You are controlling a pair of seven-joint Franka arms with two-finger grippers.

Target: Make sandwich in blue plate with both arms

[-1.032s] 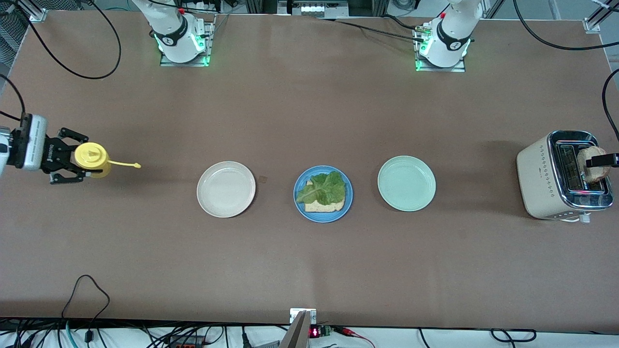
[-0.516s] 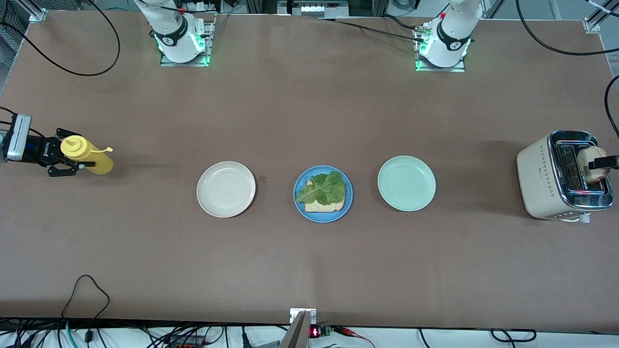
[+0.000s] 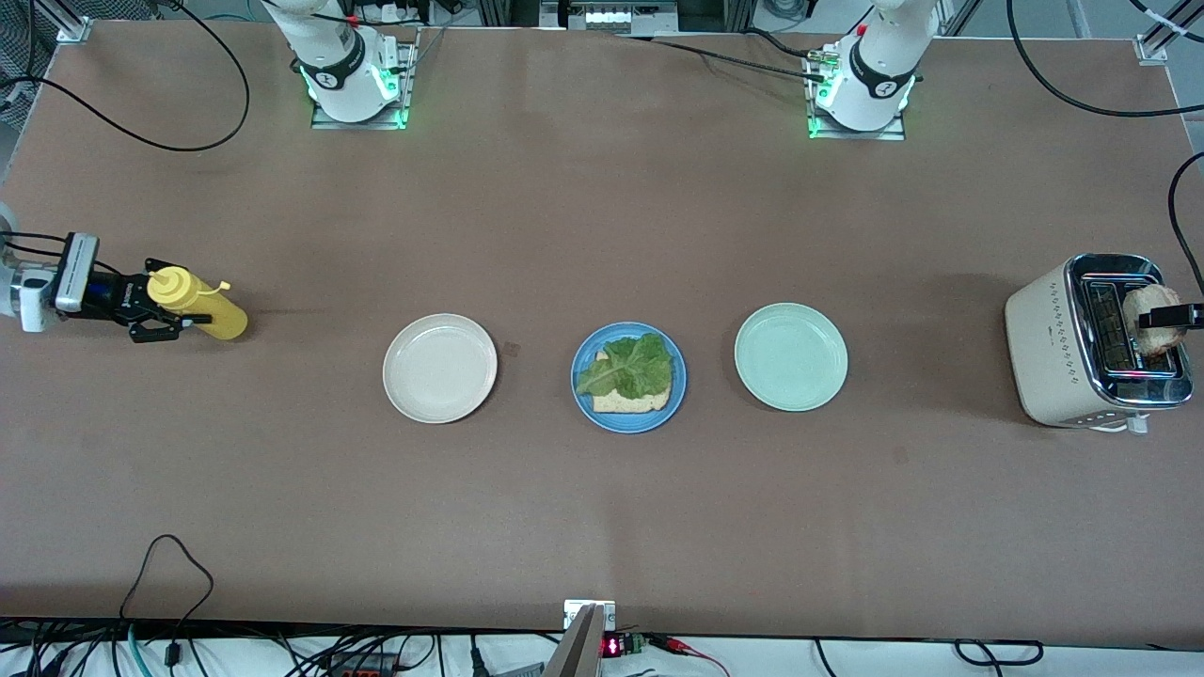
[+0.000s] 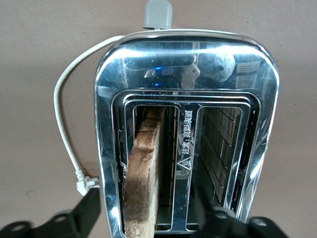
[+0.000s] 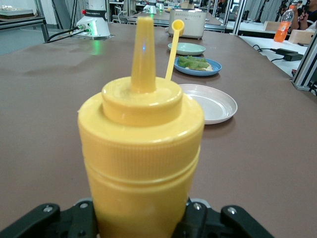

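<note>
1. My right gripper was clamped around a yellow squeeze bottle at the right arm's end of the table; the right wrist view showed the bottle upright between my fingers, its cap hanging open off the nozzle.
2. My left gripper hung over the toaster at the left arm's end of the table, its jaws on either side of a toasted bread slice that stood up out of one slot.
3. In the left wrist view the slice stood on edge in one slot of the toaster and the other slot was vacant; I could not tell whether my fingers were pressing the bread or only beside it.
4. The blue plate sat mid-table between a cream-white plate and a pale mint-green plate.
5. On the blue plate lay the sandwich half built: one bread slice with a crinkled green lettuce leaf on top, uncovered.
</note>
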